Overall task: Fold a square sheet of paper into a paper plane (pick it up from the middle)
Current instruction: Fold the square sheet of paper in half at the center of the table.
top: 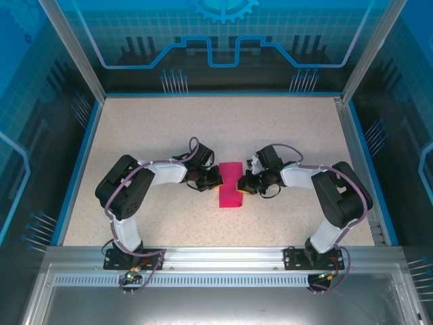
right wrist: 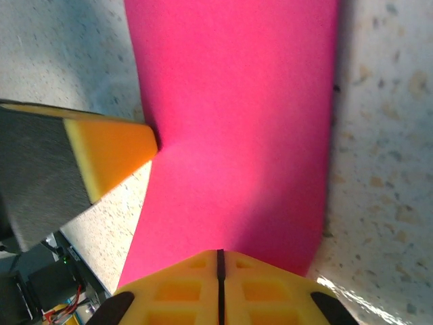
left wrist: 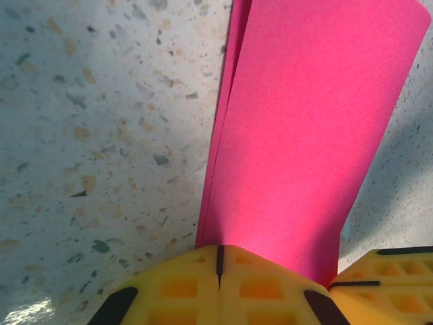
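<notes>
- The sheet of paper point(top: 230, 185) lies near the middle of the speckled table point(top: 155, 128); from the top camera it reads as a narrow magenta-pink strip, its long side running away from the arm bases, with no pointed dart shape to be seen.
- The left gripper point(top: 216, 178) comes in from the left and meets the strip's left long edge; the right gripper point(top: 247, 184) comes in from the right and meets the opposite edge; the two face each other across the paper.
- In the left wrist camera the left gripper's yellow fingers are closed flat against each other with only a thin seam between them; the paper spreads away face-on from just beyond their tips, so it is not pinched in the seam; two layers show along its left edge, one lying over the other.
- A yellow finger point(left wrist: 385, 281) of the right gripper sits at the lower right of that view, just beside the paper's right long edge.
- In the right wrist camera the right gripper's fingers are likewise closed tight, seam to seam, with the pink surface running out from under their tips; whether they press down on it I cannot tell.
- There the left gripper's wedge-shaped yellow finger point(right wrist: 111, 152) touches the paper's left edge.
</notes>
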You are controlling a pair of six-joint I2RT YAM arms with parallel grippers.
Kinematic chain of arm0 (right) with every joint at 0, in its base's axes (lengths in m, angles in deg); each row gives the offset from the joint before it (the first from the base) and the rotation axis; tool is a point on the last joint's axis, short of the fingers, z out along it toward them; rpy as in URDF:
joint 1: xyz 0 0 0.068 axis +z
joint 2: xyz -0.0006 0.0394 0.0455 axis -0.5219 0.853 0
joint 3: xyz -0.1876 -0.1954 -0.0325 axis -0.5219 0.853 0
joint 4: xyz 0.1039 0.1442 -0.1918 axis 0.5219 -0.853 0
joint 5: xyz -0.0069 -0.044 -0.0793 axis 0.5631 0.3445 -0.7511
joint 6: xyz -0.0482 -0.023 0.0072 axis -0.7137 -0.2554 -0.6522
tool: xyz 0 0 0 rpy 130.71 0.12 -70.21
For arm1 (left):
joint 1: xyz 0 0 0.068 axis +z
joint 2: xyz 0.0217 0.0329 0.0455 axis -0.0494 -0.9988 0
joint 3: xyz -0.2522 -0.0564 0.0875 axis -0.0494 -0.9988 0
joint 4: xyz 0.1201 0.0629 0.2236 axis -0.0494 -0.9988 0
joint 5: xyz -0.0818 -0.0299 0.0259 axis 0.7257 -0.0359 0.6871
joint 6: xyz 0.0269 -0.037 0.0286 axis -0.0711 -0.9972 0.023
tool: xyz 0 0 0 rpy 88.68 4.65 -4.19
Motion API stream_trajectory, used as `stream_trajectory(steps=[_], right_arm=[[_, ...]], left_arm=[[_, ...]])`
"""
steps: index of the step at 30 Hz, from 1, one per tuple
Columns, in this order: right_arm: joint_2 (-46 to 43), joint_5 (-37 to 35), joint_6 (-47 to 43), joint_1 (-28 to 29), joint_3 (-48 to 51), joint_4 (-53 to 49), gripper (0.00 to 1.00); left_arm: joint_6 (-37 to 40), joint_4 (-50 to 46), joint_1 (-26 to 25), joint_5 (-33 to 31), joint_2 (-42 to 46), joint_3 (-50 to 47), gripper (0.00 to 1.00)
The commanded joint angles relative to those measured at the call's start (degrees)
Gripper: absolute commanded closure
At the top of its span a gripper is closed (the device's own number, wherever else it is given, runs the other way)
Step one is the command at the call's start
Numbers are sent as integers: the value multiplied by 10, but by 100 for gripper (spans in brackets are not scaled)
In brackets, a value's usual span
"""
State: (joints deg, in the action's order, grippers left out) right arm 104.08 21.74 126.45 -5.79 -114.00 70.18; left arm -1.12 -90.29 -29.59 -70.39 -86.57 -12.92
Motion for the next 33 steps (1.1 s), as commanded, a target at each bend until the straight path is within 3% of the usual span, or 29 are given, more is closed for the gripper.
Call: stream_trajectory(steps=[1, 20, 33], right_arm=[[8, 26, 8, 11, 11, 12, 92], [7, 30, 10, 16, 59, 22, 92], [-77, 10, -30, 20, 128, -87, 91]], left_arm=[[1, -87, -7, -47, -30, -20, 100], [-9, -86, -11, -56, -34, -24, 100], [-18, -89, -11, -67, -36, -27, 100]])
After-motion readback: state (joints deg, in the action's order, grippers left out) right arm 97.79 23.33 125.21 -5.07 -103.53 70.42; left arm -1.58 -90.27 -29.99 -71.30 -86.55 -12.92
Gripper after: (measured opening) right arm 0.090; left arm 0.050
